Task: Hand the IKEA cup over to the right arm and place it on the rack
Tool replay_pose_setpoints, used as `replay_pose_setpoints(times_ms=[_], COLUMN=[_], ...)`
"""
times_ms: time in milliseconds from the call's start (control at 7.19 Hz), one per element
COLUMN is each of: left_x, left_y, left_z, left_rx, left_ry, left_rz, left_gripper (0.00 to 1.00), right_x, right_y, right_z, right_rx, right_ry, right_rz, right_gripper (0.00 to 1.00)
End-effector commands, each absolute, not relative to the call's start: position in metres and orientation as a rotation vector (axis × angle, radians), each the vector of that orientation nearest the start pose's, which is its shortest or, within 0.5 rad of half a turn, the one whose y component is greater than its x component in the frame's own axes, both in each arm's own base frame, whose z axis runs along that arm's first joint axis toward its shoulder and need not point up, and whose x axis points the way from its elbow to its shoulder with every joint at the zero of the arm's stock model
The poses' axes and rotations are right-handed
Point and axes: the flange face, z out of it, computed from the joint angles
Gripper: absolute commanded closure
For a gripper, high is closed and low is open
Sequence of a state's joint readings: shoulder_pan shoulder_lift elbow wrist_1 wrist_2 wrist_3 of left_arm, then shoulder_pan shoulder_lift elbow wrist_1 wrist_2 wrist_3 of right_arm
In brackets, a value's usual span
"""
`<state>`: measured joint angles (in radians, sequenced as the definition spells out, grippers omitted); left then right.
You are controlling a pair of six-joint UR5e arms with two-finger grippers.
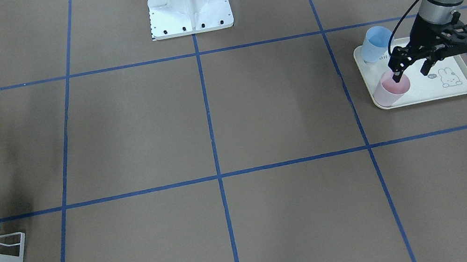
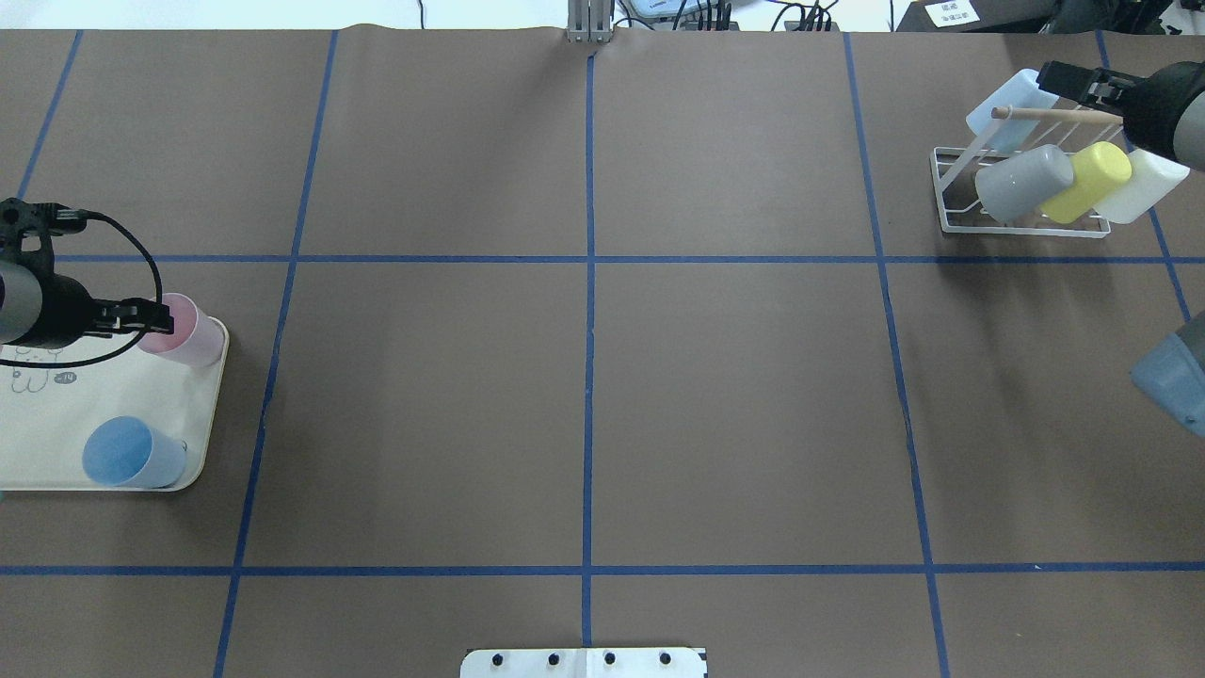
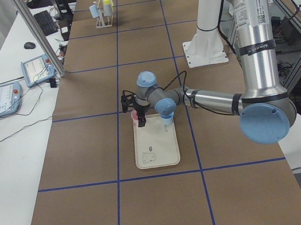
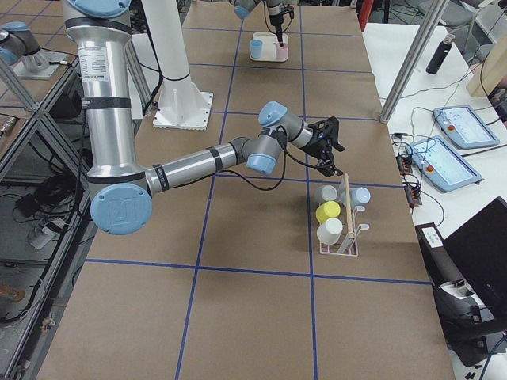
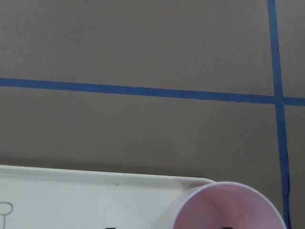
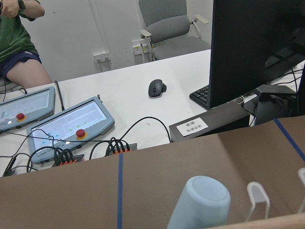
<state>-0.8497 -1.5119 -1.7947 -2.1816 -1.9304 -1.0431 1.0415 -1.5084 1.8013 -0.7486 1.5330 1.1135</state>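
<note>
Surface (image 2: 734,395): we see a brown paper-covered surface marked into squares by blue tape.
Left arm (image 3: 255,47): this silver-grey jointed arm with pale blue caps reaches down over the tray.
Right arm (image 4: 103,103): its twin stretches out high, with its wrist well above the rack's wooden dowel.
Tray (image 1: 426,91): a cream, rabbit-print tray lies flat on the robot's left side.
Rack (image 2: 960,179): a small white wire rack stands at the far right, well apart from the tray.
Rack cups: we count grey (image 2: 1021,184), yellow (image 2: 1092,179), white (image 2: 1144,186) and pale blue (image 2: 1007,113) cups tilted on its prongs.
Pink plastic cup (image 1: 391,93): it stands upright, mouth up, at one corner of the tray.
Blue plastic cup (image 1: 376,45): it stands upright at the neighbouring corner.
Left arm's fingers (image 1: 425,65): they are spread wide, one tip dipping into the pink cup's mouth and the other outside its wall.
Right arm's fingers (image 2: 1054,75): they stand wide apart.
</note>
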Motion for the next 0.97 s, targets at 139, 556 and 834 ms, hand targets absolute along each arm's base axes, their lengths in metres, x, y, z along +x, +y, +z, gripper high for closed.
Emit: replay_pose_setpoints(times_ms=[139,556,834], left_x=[0.270,0.219,0.245], left_y=[-0.437,-0.468,-0.504], left_z=[0.522,0.446,0.342], left_rx=[0.181,0.187,0.155], left_ry=[0.827,1.020,1.194], left_rz=[-0.137,-0.160,-0.342], left_gripper=[1.00,1.00,1.00], right_x=[-0.152,-0.160,-0.181], right_y=[-0.527,-0.511,-0.493], right_z=[0.421,0.387,0.352], right_rx=[0.787,0.640,0.436], right_ry=[-0.831,-1.045,-1.241], right_rz=[0.529,0.632,0.680], right_gripper=[0.00,0.00,0.00])
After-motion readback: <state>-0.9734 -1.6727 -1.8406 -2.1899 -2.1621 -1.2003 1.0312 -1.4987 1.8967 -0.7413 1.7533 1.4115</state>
